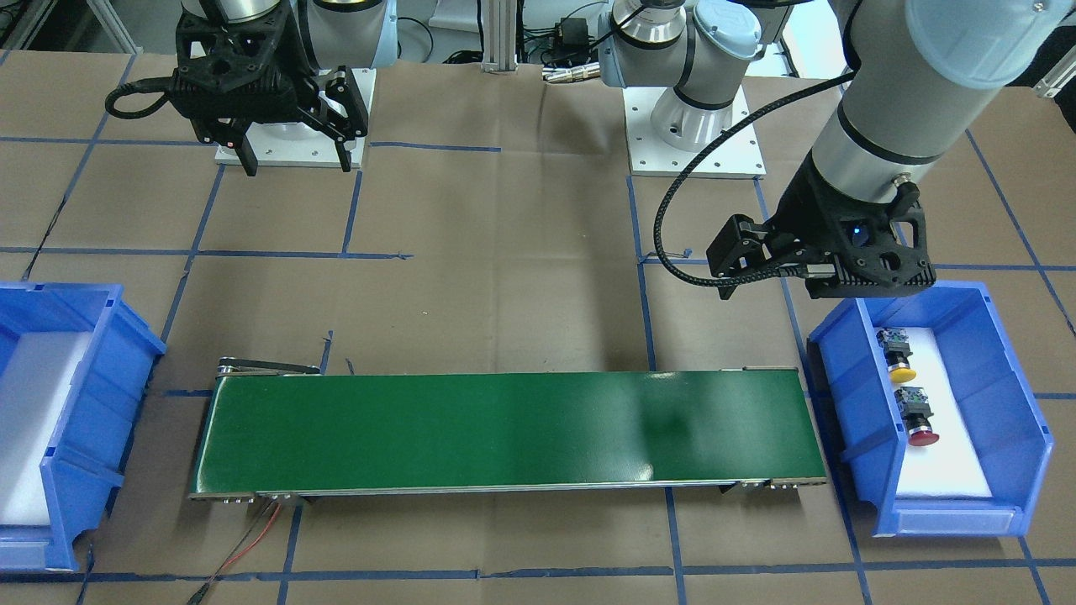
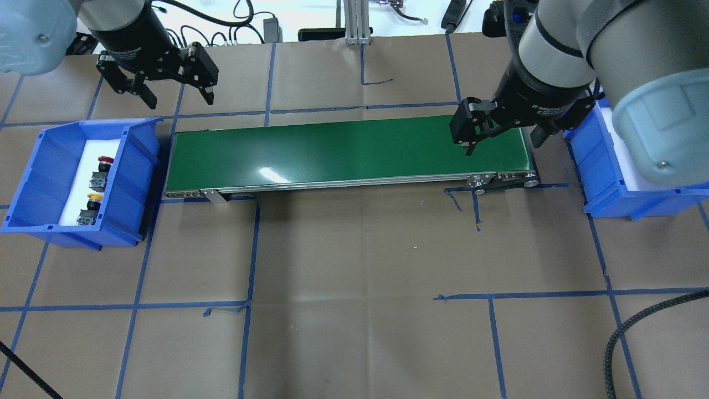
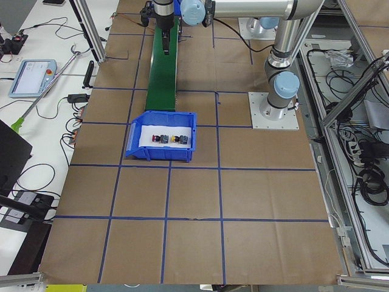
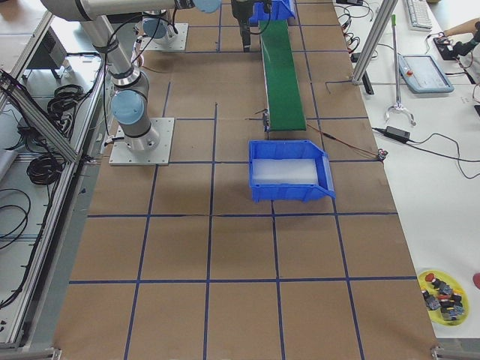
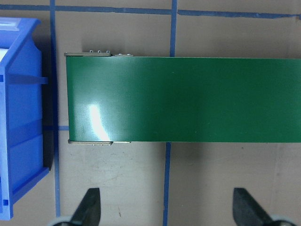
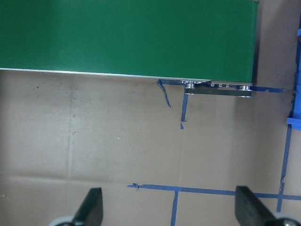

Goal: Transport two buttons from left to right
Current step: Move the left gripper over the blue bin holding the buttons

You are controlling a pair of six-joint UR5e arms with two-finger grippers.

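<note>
- You find both buttons in the blue bin (image 2: 132, 183) at the robot's left end of the desk (image 2: 354, 266), lying on its white liner.
- The red-capped button (image 2: 103, 164) and the yellow-capped button (image 2: 93, 199) lie in one row, near each other but not touching. Both caps point away from the robot, and the red one is the farther from it.
- The left end effector (image 2: 180, 101) hangs in the air near this bin and near the left end of the green conveyor belt (image 2: 343, 149). In the left wrist view its fingers (image 5: 89, 209) stand wide apart over the brown desk, with nothing between them.
- The right end effector (image 2: 504, 147) hangs near the right end of the belt. Its fingers (image 6: 91, 207) are also spread wide and hold nothing.
- A second blue bin (image 2: 604, 188), with a white liner too, stands at the robot's right end of the desk, just beside the belt's end.
</note>
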